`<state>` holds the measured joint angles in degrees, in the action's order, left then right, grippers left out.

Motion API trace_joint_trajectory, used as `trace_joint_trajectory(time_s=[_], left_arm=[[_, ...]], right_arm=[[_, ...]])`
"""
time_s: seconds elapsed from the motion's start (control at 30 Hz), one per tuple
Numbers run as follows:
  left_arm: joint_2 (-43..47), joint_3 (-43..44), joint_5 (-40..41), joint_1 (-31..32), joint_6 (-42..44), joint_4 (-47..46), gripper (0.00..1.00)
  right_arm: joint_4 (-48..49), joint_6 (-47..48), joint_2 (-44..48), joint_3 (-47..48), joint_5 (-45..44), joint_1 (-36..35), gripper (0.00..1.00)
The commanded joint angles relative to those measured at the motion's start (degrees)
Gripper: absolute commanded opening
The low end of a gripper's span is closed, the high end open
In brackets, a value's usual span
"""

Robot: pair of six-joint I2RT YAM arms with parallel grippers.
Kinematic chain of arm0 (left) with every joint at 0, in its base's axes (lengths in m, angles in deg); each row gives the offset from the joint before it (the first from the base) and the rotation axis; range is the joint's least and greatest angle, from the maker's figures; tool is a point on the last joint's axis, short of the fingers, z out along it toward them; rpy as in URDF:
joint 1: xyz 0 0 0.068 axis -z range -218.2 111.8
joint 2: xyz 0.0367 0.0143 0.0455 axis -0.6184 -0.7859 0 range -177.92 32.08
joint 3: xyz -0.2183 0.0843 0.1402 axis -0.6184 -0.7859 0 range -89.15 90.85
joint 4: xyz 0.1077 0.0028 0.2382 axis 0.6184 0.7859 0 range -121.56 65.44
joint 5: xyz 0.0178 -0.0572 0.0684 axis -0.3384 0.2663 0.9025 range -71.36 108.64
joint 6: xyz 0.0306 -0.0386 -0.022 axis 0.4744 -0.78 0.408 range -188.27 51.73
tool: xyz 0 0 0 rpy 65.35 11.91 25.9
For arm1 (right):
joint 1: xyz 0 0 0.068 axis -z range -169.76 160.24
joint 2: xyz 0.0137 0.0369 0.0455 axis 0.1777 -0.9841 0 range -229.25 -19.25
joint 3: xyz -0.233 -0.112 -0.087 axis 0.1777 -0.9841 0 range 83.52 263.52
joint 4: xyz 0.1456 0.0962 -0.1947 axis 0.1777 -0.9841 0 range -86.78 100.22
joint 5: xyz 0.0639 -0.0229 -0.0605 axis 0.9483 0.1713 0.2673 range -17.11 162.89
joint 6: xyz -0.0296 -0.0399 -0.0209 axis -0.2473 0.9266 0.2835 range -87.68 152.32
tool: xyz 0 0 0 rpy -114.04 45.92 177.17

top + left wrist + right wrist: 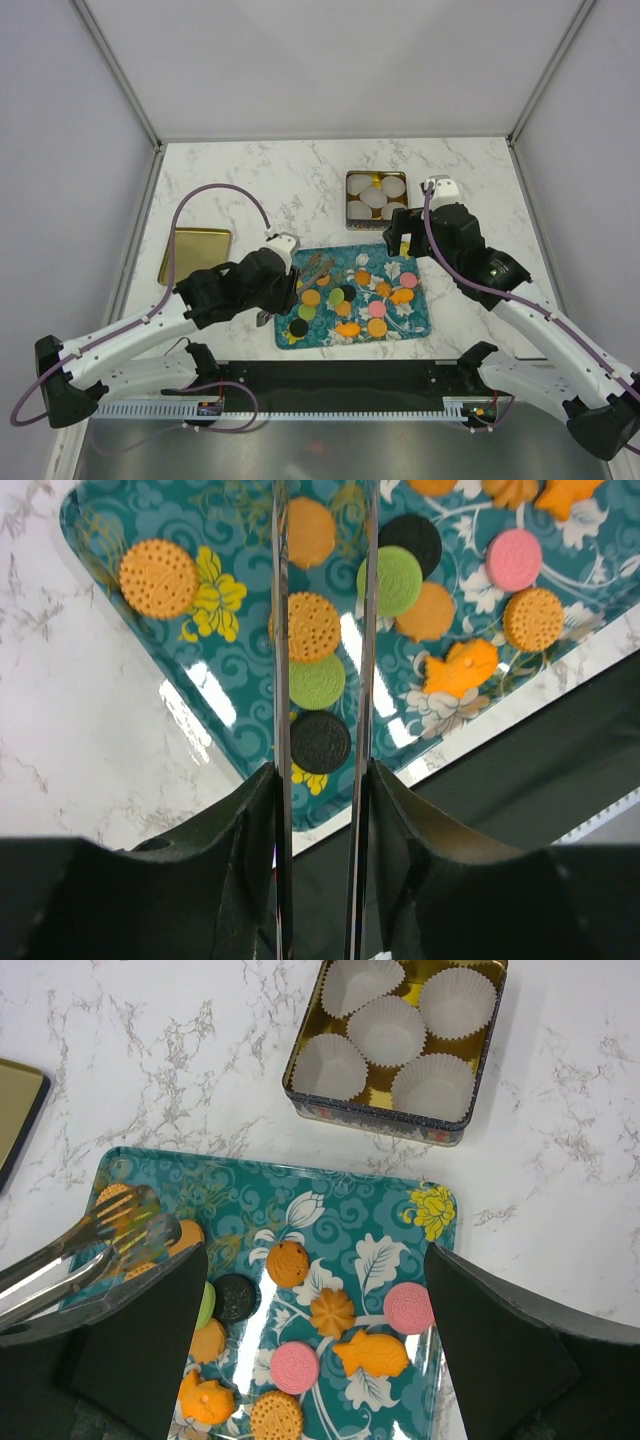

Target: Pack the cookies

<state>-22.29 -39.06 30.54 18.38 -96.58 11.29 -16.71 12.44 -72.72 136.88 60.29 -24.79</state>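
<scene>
The cookies (pixel 350 300) lie scattered on a teal flowered tray (pixel 415 322): orange, pink, green and black discs, plus a few orange shaped ones. My left gripper (pixel 285 270) is shut on a pair of metal tongs (pixel 315 272) over the tray's left part. In the left wrist view the two tong arms (pixel 281 630) run up from the left gripper (pixel 322 780), framing an orange cookie (pixel 312 626), a green one (pixel 316 681) and a black one (pixel 320 741). The tong tips (pixel 135 1222) hover near the tray's far left corner. My right gripper (pixel 315 1360) hangs open above the tray's right half, holding nothing.
A square tin (pixel 349 197) with several white pleated paper cups (pixel 385 1030) stands just beyond the tray. A gold lid (pixel 194 254) lies at the left on the marble table. Grey walls close in the table on three sides.
</scene>
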Motion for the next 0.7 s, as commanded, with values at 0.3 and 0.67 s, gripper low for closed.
trace_joint_trajectory(time_s=[0.3, 0.67], left_arm=[[-2.58, -1.48, 1.9, 3.19, -4.64, 1.62, 0.5], [-4.78, -1.22, 5.23, 5.03, -5.52, 1.71, 0.52]], right_arm=[[0.04, 0.19, 0.47, 0.78, -1.46, -0.13, 0.98], [-0.31, 0.02, 1.79, -0.19, -0.94, -0.13, 0.98]])
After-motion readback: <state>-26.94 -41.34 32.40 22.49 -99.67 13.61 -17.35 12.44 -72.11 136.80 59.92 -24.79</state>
